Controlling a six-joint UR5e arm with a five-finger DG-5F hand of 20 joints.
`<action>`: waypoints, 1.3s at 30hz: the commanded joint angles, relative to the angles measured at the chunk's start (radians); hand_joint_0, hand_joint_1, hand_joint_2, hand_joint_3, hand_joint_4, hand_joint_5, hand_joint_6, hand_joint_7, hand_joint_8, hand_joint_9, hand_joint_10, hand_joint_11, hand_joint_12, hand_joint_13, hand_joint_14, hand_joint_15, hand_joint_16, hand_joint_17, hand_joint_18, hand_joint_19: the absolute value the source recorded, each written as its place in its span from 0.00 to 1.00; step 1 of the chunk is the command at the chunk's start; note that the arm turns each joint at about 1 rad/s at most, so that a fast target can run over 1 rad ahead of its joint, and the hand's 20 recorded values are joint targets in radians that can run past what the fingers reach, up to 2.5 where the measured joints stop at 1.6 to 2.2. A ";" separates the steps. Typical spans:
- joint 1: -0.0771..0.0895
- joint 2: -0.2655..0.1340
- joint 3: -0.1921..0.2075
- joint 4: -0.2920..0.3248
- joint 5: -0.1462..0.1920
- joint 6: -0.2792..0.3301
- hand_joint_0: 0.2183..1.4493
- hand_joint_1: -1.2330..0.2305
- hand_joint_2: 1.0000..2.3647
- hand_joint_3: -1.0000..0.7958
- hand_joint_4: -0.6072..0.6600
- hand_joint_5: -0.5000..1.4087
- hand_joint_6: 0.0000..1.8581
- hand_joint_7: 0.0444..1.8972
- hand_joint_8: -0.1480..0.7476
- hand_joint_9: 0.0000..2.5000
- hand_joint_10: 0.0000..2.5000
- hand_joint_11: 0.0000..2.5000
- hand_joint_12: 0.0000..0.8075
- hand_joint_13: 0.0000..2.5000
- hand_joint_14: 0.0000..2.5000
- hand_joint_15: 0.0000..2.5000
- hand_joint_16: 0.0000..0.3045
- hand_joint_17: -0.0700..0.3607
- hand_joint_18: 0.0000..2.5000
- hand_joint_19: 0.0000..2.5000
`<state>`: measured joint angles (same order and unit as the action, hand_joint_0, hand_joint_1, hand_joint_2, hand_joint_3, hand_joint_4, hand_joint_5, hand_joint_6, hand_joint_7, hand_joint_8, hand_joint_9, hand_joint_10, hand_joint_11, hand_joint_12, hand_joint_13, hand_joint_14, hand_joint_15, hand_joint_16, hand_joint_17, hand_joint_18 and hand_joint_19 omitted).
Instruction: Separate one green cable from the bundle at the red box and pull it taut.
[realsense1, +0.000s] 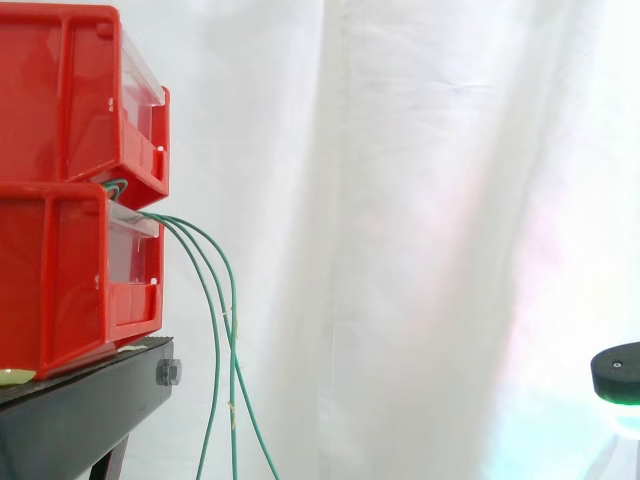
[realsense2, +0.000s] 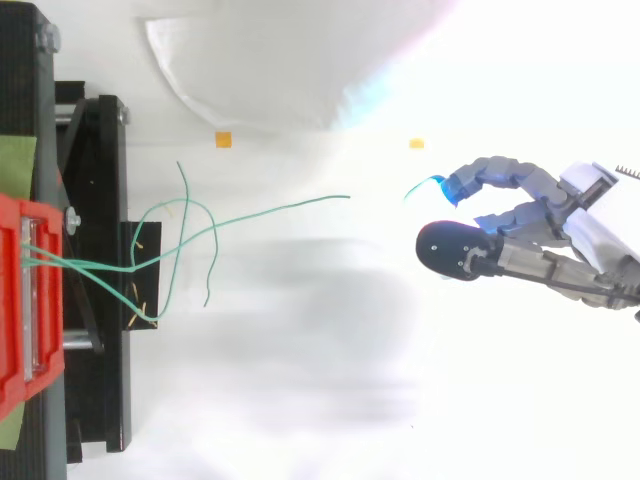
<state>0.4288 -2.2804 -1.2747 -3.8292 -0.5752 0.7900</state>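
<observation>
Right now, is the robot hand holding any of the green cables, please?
No, the robot hand is well apart from the green cables, which hang loose from the red box.

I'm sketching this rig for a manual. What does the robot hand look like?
The robot hand has blue-grey fingers built of blocky segments, ending in thick rounded black pads with a cyan glow at one tip. Its base is white. In the side view one of the pads glows green underneath.

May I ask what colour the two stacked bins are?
The bins are red, seen best in the side view, stacked on the black stand.
</observation>
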 joint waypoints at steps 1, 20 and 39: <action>-0.001 -0.001 0.000 0.000 0.000 0.000 0.19 0.46 0.00 0.28 0.57 0.15 0.27 0.38 0.33 0.43 0.01 0.33 0.40 0.31 0.01 0.31 0.16 0.42 0.25 0.36; -0.002 -0.001 0.001 0.002 0.001 -0.003 0.22 0.42 0.00 0.28 0.65 0.22 0.27 0.30 0.39 0.46 0.01 0.31 0.35 0.31 0.01 0.32 0.12 0.36 0.28 0.37; -0.002 -0.001 0.003 0.002 0.006 -0.005 0.21 0.42 0.00 0.28 0.67 0.20 0.27 0.39 0.40 0.36 0.01 0.28 0.35 0.28 0.01 0.31 0.13 0.36 0.24 0.35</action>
<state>0.4267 -2.2808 -1.2722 -3.8252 -0.5695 0.7850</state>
